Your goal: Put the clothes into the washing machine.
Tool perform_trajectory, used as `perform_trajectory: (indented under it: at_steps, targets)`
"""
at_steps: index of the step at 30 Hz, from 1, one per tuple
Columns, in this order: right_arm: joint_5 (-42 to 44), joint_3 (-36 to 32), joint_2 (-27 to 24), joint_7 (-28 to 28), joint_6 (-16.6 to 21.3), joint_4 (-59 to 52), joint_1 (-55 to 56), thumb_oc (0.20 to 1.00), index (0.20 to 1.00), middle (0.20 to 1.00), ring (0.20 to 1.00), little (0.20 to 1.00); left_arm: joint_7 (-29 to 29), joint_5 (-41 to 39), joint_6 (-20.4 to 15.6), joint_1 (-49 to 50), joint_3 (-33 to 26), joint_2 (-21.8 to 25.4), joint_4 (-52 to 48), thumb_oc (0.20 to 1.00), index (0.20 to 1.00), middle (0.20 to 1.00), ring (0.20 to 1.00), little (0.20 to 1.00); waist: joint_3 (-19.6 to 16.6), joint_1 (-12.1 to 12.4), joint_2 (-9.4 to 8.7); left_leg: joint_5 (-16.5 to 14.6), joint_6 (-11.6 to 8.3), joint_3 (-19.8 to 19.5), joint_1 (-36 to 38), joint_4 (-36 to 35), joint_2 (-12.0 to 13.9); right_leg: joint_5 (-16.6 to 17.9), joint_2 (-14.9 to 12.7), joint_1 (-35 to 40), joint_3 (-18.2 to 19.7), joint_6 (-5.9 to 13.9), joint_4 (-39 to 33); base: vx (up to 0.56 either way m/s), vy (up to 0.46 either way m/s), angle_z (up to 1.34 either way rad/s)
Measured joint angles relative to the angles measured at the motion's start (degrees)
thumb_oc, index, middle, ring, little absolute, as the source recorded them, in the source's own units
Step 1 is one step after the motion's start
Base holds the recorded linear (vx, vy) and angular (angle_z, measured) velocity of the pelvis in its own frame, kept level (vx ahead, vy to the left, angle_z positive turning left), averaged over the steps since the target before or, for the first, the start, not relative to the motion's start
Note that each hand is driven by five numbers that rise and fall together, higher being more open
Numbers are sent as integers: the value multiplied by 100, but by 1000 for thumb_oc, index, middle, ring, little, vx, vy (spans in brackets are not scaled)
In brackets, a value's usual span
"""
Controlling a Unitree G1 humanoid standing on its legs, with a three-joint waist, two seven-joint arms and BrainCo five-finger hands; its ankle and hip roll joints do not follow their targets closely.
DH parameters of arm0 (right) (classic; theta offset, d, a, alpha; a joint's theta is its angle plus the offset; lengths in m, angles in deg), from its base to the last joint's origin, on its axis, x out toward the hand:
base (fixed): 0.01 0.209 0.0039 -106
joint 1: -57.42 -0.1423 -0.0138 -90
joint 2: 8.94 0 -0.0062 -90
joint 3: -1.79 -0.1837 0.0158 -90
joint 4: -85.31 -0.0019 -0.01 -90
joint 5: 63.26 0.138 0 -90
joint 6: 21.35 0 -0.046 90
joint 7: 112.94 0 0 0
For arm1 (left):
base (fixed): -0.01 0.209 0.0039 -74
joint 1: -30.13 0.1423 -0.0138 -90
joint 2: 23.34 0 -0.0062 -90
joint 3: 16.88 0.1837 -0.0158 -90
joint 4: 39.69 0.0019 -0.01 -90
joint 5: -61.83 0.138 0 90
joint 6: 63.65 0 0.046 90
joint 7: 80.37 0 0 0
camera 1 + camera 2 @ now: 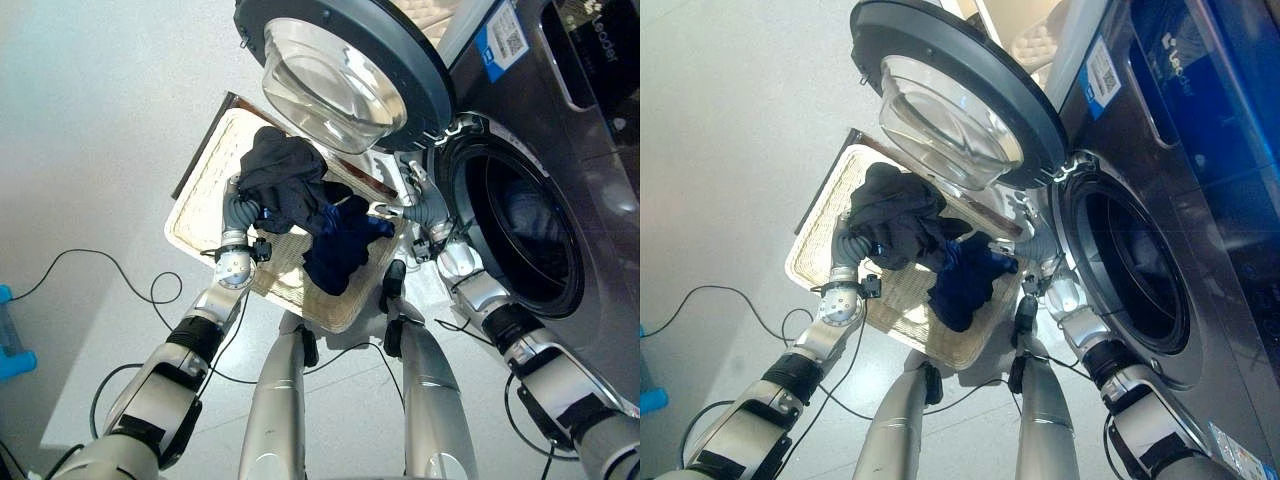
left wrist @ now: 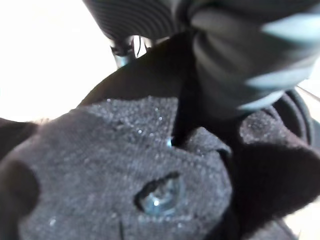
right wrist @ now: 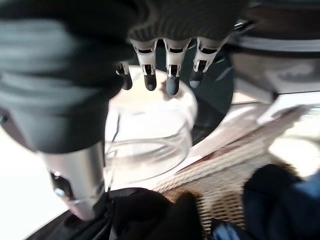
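Note:
A wicker laundry basket (image 1: 199, 206) stands on the floor beside the front-loading washing machine (image 1: 590, 150). Its round door (image 1: 340, 70) hangs open over the basket's far end. A dark grey garment (image 1: 285, 175) is bunched up above the basket, draped over my left hand (image 1: 240, 208), and its fleece (image 2: 125, 165) covers that hand's fingers. A dark blue garment (image 1: 342, 250) lies in the basket's right half. My right hand (image 1: 425, 208) hovers between the basket and the drum opening (image 1: 545, 265), its fingers (image 3: 170, 75) straight and empty, pointing at the door glass (image 3: 150, 135). Some bluish cloth (image 1: 525, 215) lies inside the drum.
The open door overhangs the basket and stands close above both hands. A blue object (image 1: 10, 345) sits on the pale floor at the far left. The machine's front panel fills the right side.

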Motion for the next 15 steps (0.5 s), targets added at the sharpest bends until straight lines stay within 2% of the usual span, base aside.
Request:
perform_trajectory:
  at_steps: [5, 7, 10, 12, 13, 14, 15]
  targets:
    - [-39, 70, -54, 161, -223, 37, -288, 1000, 1000, 1000, 1000, 1000, -777, -650, -30, 27, -17, 25, -372, 200, 200, 200, 200, 200, 0, 134, 0, 10, -3, -101, 0, 4, -41, -89, -59, 1, -73, -20, 136, -5, -60, 10]
    - [16, 73, -78, 192, -348, 93, -349, 1000, 1000, 1000, 1000, 1000, -1236, -967, -14, 40, -12, 66, -589, 200, 200, 200, 200, 200, 0, 147, 0, 21, -15, -186, -5, 7, -68, -168, -106, 8, -153, -29, 236, 6, -46, 17]
    - [18, 87, -77, 303, -471, 93, -411, 1000, 1000, 1000, 1000, 1000, -1589, -1082, 102, 25, 3, 73, -786, 200, 200, 200, 200, 200, 0, 139, 0, 21, -14, -194, -4, 7, -86, -185, -128, 4, -160, -25, 268, 4, -41, 6]
    - [22, 133, -83, 523, -733, 93, -510, 1000, 1000, 1000, 1000, 1000, -1842, -1234, 210, 2, 138, 92, -982, 200, 200, 200, 200, 200, 0, 139, 0, 24, -17, -199, -4, 6, -102, -189, -126, 4, -168, -26, 274, 0, 0, 0]
    - [22, 133, -83, 523, -733, 93, -510, 1000, 1000, 1000, 1000, 1000, -1842, -1234, 210, 2, 138, 92, -982, 200, 200, 200, 200, 200, 0, 139, 0, 24, -17, -199, -4, 6, -102, -189, -126, 4, -168, -26, 274, 27, -37, 2]
    - [23, 344, -117, 802, -962, 93, -681, 1000, 1000, 1000, 1000, 1000, -2054, -1301, 210, -11, 219, 72, -1032, 200, 200, 200, 200, 200, 0, 143, 1, 31, -28, -216, -4, 6, -102, -207, -125, 3, -187, -38, 298, 27, -33, 4]
    - [23, 389, -89, 899, -1014, 93, -734, 1000, 1000, 1000, 1000, 1000, -2116, -1328, 211, -15, 231, 61, -1032, 200, 200, 200, 200, 200, 0, 147, 1, 34, -32, -227, -4, 7, -102, -221, -127, 1, -194, -42, 317, 31, -38, 8]
